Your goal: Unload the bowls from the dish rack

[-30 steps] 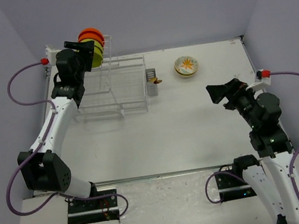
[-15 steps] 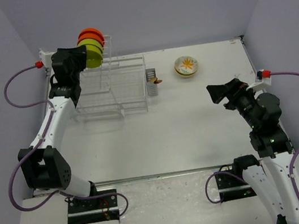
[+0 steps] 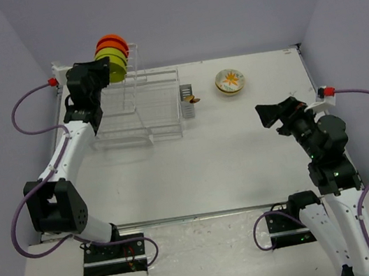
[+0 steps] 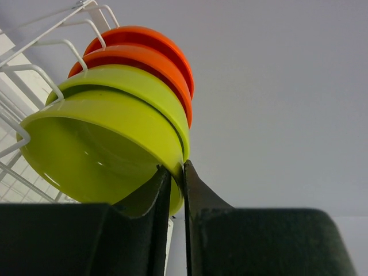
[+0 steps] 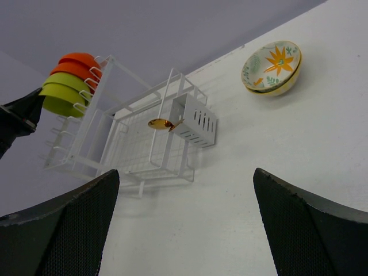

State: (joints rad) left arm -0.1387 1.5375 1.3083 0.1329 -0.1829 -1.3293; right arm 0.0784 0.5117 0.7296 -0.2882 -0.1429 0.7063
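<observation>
- The left gripper (image 4: 175,172) is up at the far-left top corner of the dish rack (image 3: 144,109). Its fingers are pressed almost together, pinching the lower rim of the front lime-green bowl (image 4: 98,149), one finger inside the rim and one outside.
- That bowl stands on edge in the rack's upright tower (image 3: 132,69), hollow side towards the wrist. It is the outermost of four nested in a row. The second lime-green bowl (image 4: 144,86) sits tight behind it, then the two orange-red bowls (image 4: 152,54).
- From the fingers, the bowl's body runs up and back into the tower's white wire prongs. I'd judge the bowl has to come out towards the wrist and clear of those prongs without dragging the one behind it.
- This arm is plainly the nearer one, since the other is well away from the rack.
- The rack's low tray looks bare of bowls from the top view. The grey caddy (image 3: 188,102) hangs on the rack's right end with something small and gold poking out.
- To the right of the rack, a little apart, the cream flowered bowl (image 3: 230,81) already sits on the table (image 3: 232,165). It may be two stacked, but I can't tell.
- The table in front of the rack and to its right is flat, white and open, with plenty of room to set a bowl down.
- Far right of the rack, the right gripper (image 5: 185,172) hangs above the table with fingers spread wide, holding nothing.
</observation>
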